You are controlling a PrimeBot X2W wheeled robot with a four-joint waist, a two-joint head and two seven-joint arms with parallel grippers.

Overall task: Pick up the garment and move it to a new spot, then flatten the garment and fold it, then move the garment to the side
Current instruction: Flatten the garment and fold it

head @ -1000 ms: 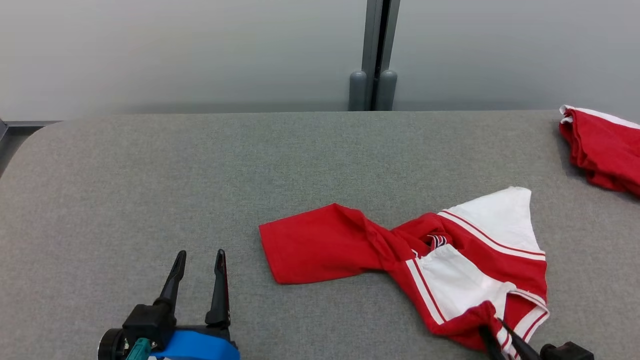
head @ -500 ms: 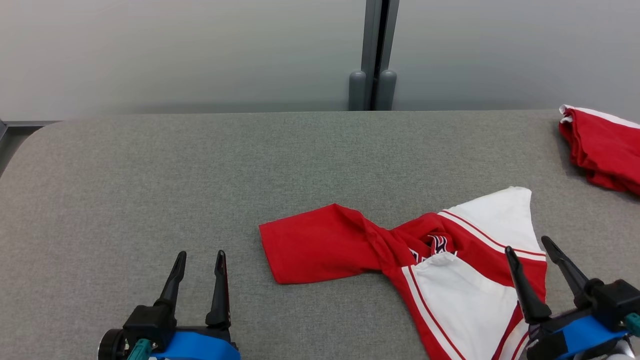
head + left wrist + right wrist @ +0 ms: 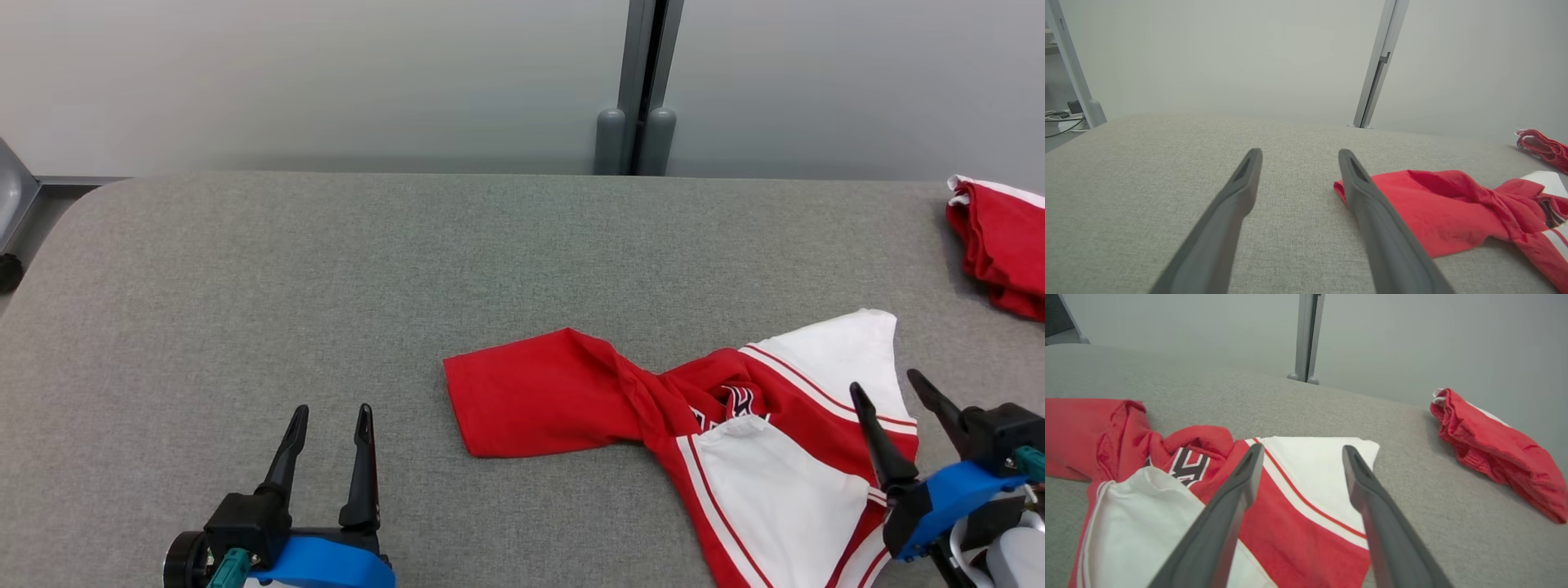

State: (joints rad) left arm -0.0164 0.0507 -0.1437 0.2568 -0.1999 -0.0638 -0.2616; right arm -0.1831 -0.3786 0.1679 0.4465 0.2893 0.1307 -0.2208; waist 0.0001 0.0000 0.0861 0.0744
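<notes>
The garment (image 3: 571, 400) runs off the bottom edge of the head view, and its full outline cannot be established. Its lower right portion lies behind the right tool (image 3: 883, 380) and the blue mount (image 3: 951, 494). The twist at mid-length folds cloth over the dark lettering (image 3: 739, 402), which is unreadable; in the right wrist view the print is partly tucked under a red fold. A second red cloth (image 3: 1000, 253) is cut by the right edge. The left tool (image 3: 333, 408) has its body cut by the bottom edge. A dark round item (image 3: 8, 273) beyond the tabletop (image 3: 245, 269) is cut by the left edge and unidentified. The cables (image 3: 1061, 122) in the left wrist view are too small to make out.
</notes>
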